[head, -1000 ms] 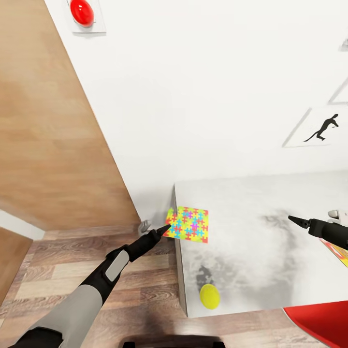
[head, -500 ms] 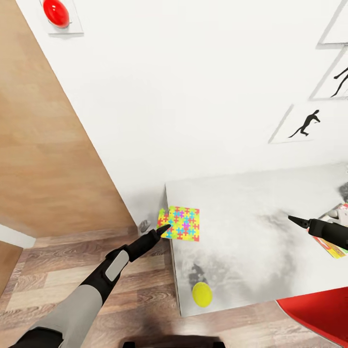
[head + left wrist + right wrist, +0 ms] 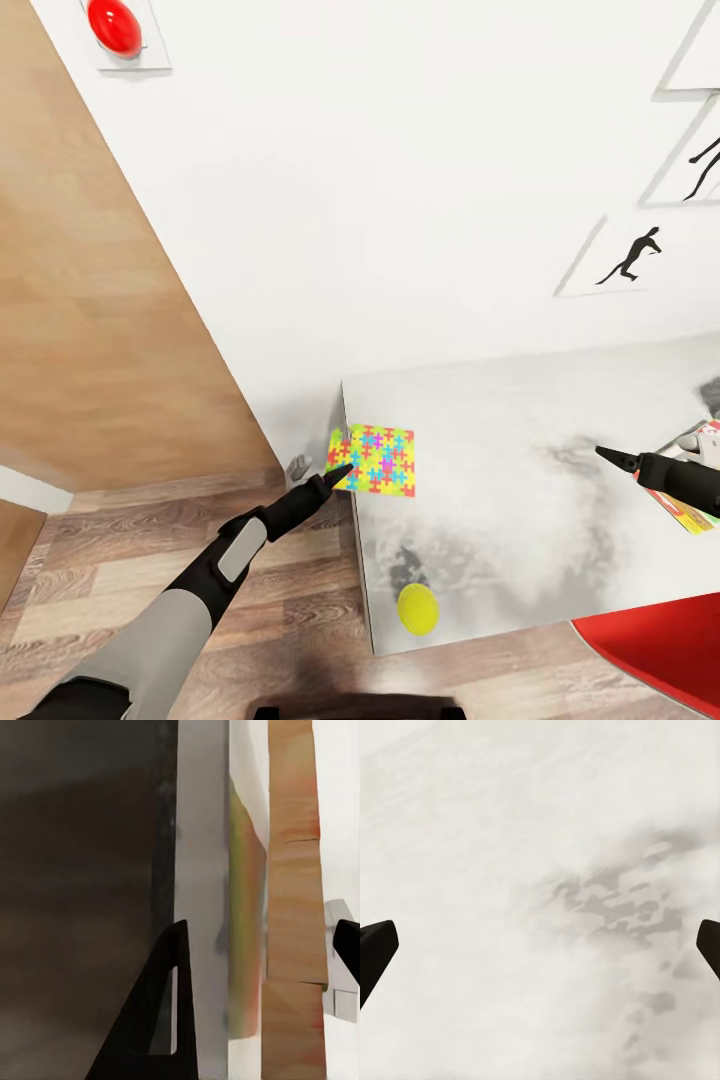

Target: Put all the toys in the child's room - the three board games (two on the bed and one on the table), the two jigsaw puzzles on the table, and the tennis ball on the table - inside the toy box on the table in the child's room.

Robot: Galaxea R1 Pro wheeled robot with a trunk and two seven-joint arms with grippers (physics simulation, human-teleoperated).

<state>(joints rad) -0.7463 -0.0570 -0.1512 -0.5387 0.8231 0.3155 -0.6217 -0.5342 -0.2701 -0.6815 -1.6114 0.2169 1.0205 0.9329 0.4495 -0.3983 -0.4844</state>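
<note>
I see a jigsaw puzzle [image 3: 378,461], slightly shifted, and a tennis ball [image 3: 417,609] lying unmoved on the tabletop [image 3: 520,440]; right gripper's fingers [image 3: 161,1001] spread, empty, left gripper's partly closed around the puzzle's overhanging edge.

red button plate [image 3: 115,30] on wall, red chair [image 3: 655,648] near table.

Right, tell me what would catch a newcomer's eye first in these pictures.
First, the bright multicoloured jigsaw puzzle, flat on the white table at its corner, slightly overhanging the end edge, with the left gripper pointing at that overhanging edge. Next, the yellow-green tennis ball near the table's front edge. A red dome high on the wall also stands out.
</note>
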